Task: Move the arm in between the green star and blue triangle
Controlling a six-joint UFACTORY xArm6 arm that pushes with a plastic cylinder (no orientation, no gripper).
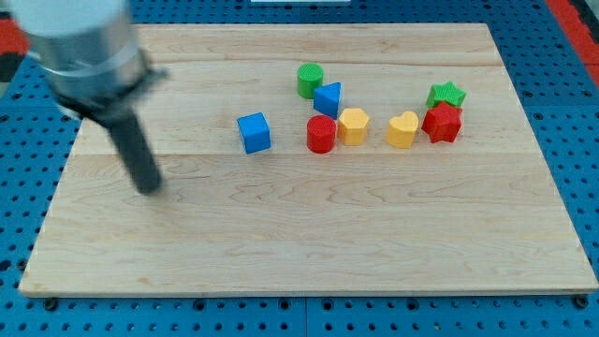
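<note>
The green star lies at the view's upper right, touching a red star-like block just below it. The blue triangle lies near the top middle, just below and right of a green cylinder. My tip rests on the board at the view's left, far left of both blocks and left of the blue cube. The rod is blurred.
A red cylinder and a yellow hexagon-like block sit below the blue triangle. A yellow heart sits left of the red star-like block. The wooden board lies on a blue pegboard surface.
</note>
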